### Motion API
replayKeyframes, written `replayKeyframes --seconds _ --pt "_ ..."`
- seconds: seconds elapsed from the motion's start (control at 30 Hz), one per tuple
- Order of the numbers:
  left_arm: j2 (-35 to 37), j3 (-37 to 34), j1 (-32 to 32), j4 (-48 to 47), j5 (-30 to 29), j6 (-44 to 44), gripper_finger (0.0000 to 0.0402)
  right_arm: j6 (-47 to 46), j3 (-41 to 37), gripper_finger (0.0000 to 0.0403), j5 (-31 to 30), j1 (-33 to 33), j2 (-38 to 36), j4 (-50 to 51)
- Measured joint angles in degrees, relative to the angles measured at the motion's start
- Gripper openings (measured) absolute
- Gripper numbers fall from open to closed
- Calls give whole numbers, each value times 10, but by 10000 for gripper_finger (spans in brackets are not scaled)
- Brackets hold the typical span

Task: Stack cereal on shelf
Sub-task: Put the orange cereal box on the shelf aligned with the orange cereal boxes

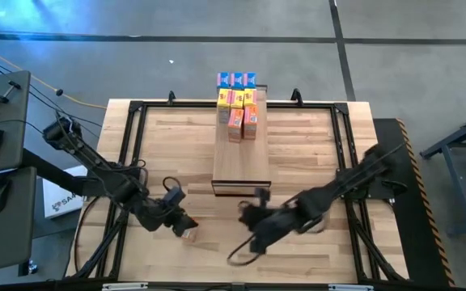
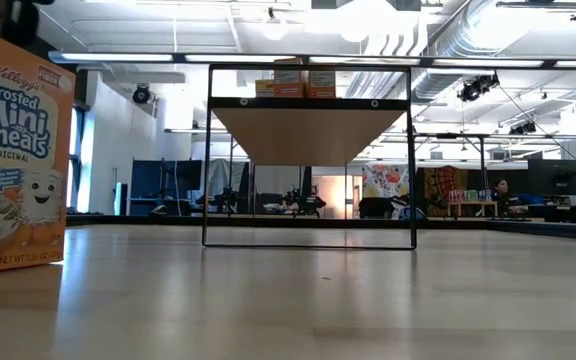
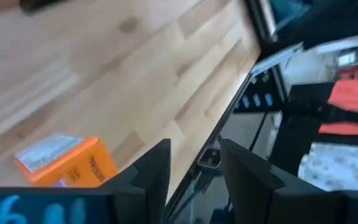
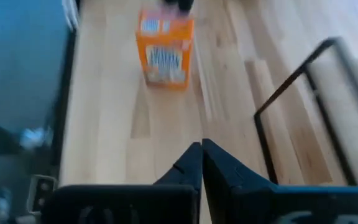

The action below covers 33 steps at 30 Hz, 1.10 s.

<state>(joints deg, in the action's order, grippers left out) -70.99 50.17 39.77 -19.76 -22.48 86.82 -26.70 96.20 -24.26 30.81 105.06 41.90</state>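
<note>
The shelf (image 1: 241,149), a long light-wood unit with dark end frames, stands mid-table. Several cereal boxes (image 1: 239,103), blue, yellow and orange, stand packed at its far end and also show in the low view (image 2: 290,78). One orange cereal box (image 4: 165,53) stands upright by its base on the tabletop near the front left (image 1: 191,234). My left gripper (image 3: 194,163) hovers open just beside this box (image 3: 64,160), with nothing between its fingers. My right gripper (image 4: 201,157) is shut and empty, right of the box and pointing toward it, near the shelf's near end (image 1: 247,214).
A dark metal rail (image 1: 128,145) frames the slatted tabletop. The shelf's dark end frame (image 4: 291,99) stands close beside my right gripper. The low view shows the orange box large at its left edge (image 2: 13,150). Bare wood lies right of the shelf (image 1: 306,145).
</note>
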Motion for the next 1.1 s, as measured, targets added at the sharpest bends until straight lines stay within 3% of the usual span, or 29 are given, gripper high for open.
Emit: replayKeyframes --seconds 0.17,0.27,0.4,0.5,0.63,1.1 --pt "-21 25 -21 -21 85 13 147 -21 -150 0 -32 9 -137 -112" --pt "-40 74 -27 -62 91 4 180 -44 -208 0 -68 25 -196 -126" --pt "-68 155 -40 -196 95 -14 227 -67 -250 0 -110 42 -240 -122" --pt "-90 210 -47 -296 91 1 258 -74 -258 0 -122 50 -248 -121" --pt "-123 243 -49 -361 100 48 291 -77 -259 0 -124 52 -246 -109" --pt "-168 247 -62 -412 159 137 348 -59 -259 0 -119 44 -242 -114"
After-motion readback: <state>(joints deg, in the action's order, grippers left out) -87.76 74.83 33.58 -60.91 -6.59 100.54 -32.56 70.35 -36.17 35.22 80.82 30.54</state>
